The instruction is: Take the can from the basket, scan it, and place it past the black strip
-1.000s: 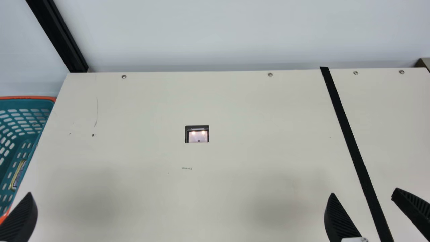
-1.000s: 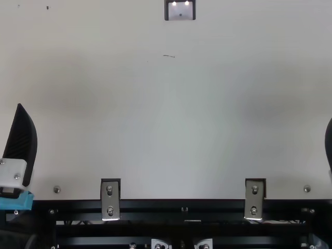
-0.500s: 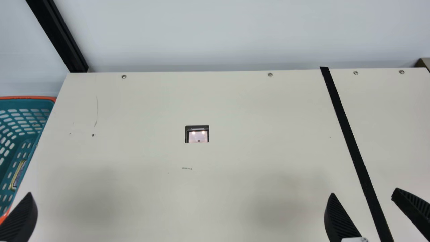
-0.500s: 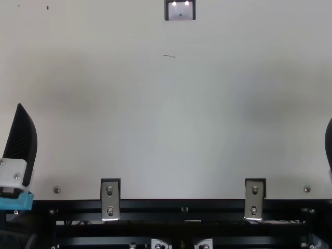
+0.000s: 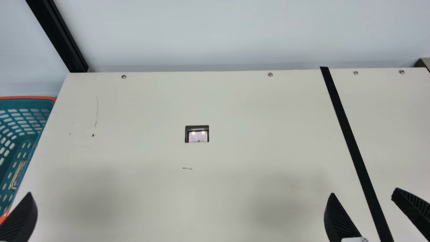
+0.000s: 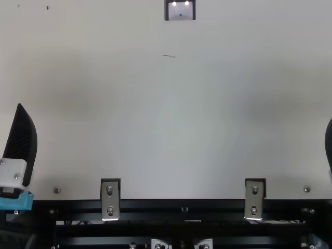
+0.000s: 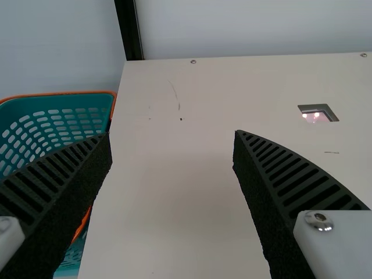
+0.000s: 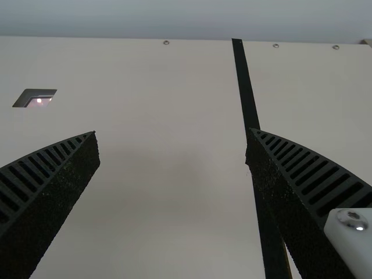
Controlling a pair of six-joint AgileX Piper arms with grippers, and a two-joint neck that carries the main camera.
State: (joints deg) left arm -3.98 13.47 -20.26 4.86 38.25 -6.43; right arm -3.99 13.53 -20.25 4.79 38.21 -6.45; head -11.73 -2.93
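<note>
Where the table lies: all around the scanner, with nothing on it shifted over the last second, so the task seems to be waiting on its first move, the pick.
Basket: well to the scanner's left, beside the table, unmoved.
Strip: to the scanner's right, slanting from the far edge to the near side; the goal is its side away from the scanner.
Left gripper: left of the scanner and nearer the arms, just by the basket; its pose is unchanged, fingers spread wide and pointing forward, nothing between them. It looks the likelier picker, and would have to swing left and dip in.
Right gripper: right of the scanner, same pose as before, fingers parted and empty, one each side of the strip in the main view.
Scanner: lit, uncovered.
Can: left of the scanner, apparently lying inside the basket, partly hidden by its slotted side.
</note>
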